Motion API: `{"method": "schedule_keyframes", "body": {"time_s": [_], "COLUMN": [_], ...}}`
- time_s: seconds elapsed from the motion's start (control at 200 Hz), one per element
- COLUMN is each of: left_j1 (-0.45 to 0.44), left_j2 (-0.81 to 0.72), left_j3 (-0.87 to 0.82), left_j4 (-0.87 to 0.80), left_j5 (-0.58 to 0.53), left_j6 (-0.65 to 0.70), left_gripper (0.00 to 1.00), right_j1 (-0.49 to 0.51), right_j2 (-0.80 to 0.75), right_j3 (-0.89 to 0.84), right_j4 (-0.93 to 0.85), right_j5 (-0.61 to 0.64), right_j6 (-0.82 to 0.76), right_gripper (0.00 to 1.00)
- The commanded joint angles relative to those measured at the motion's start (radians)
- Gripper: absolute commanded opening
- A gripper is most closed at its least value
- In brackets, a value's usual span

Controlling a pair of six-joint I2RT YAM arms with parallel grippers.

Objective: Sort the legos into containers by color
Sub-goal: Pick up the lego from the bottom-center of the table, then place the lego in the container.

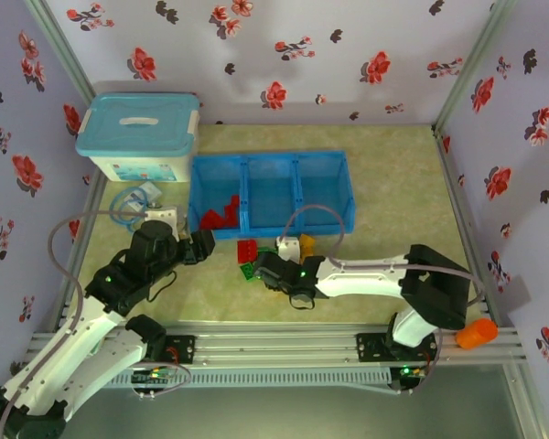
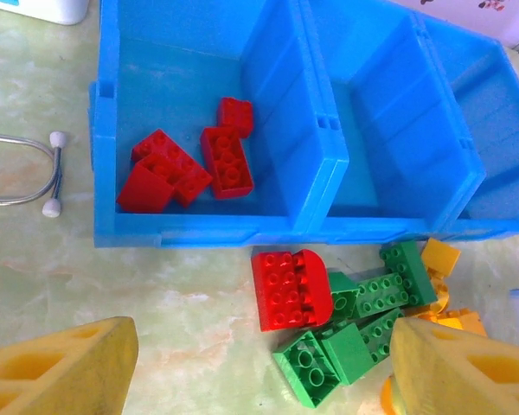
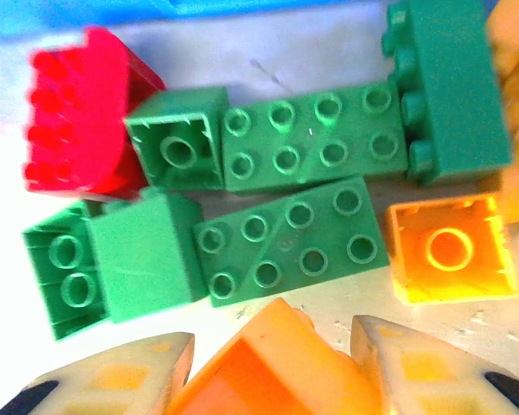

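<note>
Surface: a pale green, marbled table top (image 1: 393,183). A metal rail (image 1: 274,334) runs along its near edge, where the two arms are fixed.
Room: walls (image 1: 348,55) covered in lilac paper with red and black flowers stand on three sides.
Storage box: a white box with a light-blue lid (image 1: 142,137) sits in the far left corner, just beside the tray.
Containers: three joined blue bins form one long tray (image 1: 271,157), which lies across the far middle of the table.
Left bin: several red bricks (image 2: 190,164) lie here in a loose heap, toward the front wall.
Middle and right bins: their bare blue floors show.
Loose legos: a pile (image 1: 256,261) lies on the table just in front of the tray. It has one loose red brick (image 2: 285,290) at its left, green bricks (image 3: 316,138) touching each other in the middle, and a hollow orange piece (image 3: 450,246) at its right.
Left gripper (image 2: 264,333): it hangs over the table in front of the left bin — its yellow fingers stand wide apart, with nothing between them.
Right gripper (image 3: 272,346): it is low over the pile — its two fingers press on both sides of an orange brick (image 3: 259,385) at the near edge of the pile.
</note>
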Motion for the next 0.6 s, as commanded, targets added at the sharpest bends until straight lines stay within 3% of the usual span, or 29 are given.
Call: {"method": "schedule_keyframes", "body": {"time_s": [0.0, 0.265, 0.435, 0.595], "left_j1": [-0.011, -0.057, -0.119, -0.188], "left_j2": [-0.008, -0.017, -0.006, 0.030], "left_j3": [-0.025, -0.066, -0.092, -0.105], "left_j4": [-0.006, 0.007, 0.014, 0.039], "left_j5": [-0.017, -0.018, -0.040, -0.056], "left_j6": [-0.017, -0.057, -0.086, -0.107], "left_gripper": [0.76, 0.75, 0.75, 0.74], "right_j1": [0.004, -0.086, -0.295, -0.490], "right_j2": [-0.096, -0.181, -0.251, -0.223], "right_j3": [0.084, 0.212, 0.216, 0.216], "right_j4": [-0.123, -0.209, -0.164, -0.132], "right_j5": [0.127, 0.194, 0.119, 0.008], "right_j6": [-0.066, -0.243, -0.356, -0.417], "right_gripper": [0.28, 0.28, 0.29, 0.30]}}
